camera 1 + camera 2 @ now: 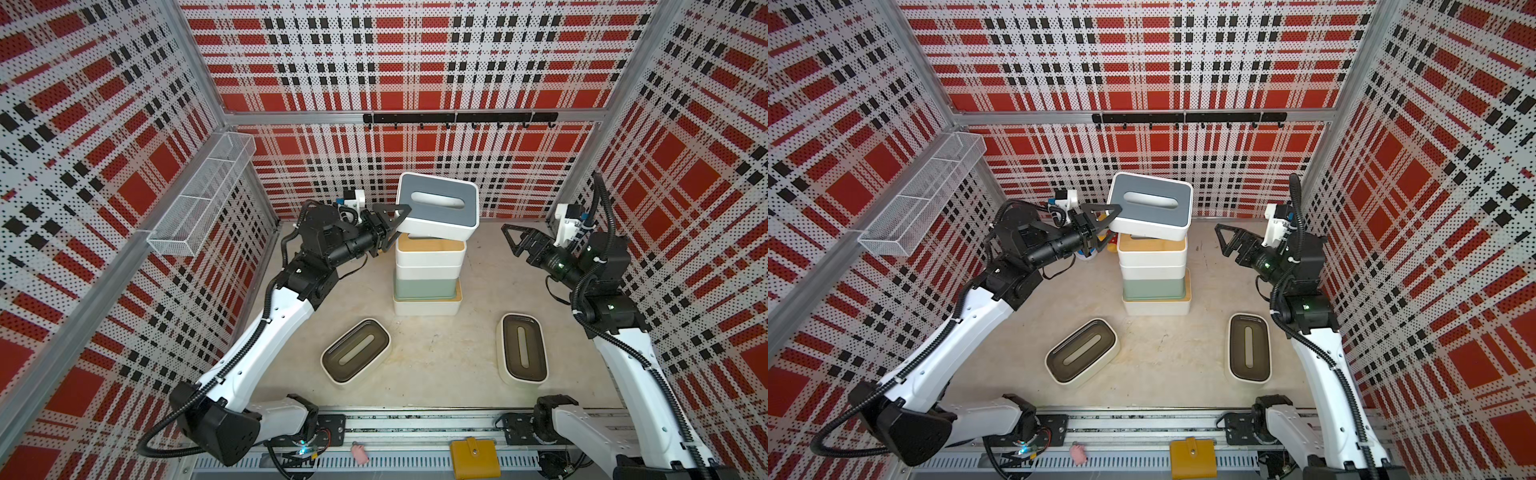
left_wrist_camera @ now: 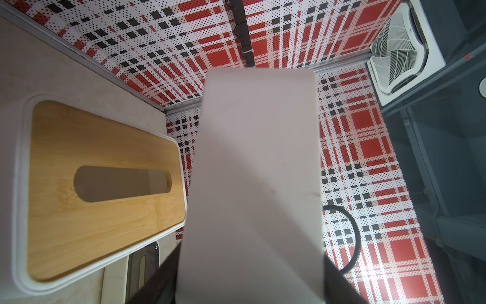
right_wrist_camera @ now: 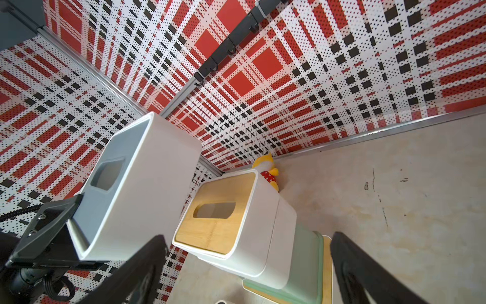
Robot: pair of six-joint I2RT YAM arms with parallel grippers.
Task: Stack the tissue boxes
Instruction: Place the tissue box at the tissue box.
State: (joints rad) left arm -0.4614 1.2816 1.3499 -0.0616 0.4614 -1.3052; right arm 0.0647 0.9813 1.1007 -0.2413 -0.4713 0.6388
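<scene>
A white tissue box with a grey lid [image 1: 436, 205] [image 1: 1152, 205] [image 3: 147, 189] hangs tilted over the stack [image 1: 428, 274], apart from it. My left gripper [image 1: 399, 222] [image 1: 1113, 220] [image 2: 249, 284] is shut on its short end. The stack's top box has a bamboo lid [image 2: 105, 184] [image 3: 218, 218]. Below it come a white box, a pale-green box [image 1: 424, 286] [image 3: 307, 260] and a white box. Two cream boxes with dark-brown lids [image 1: 355, 351] [image 1: 523, 350] lie on the table in front. My right gripper [image 1: 513, 241] [image 1: 1225, 239] [image 3: 247, 276] is open, right of the stack.
A yellow toy [image 3: 268, 171] sits behind the stack by the back wall. A wire basket [image 1: 199, 199] hangs on the left wall and a black hook rail [image 1: 459, 117] on the back wall. A yellow wallet [image 1: 475, 457] lies on the front rail.
</scene>
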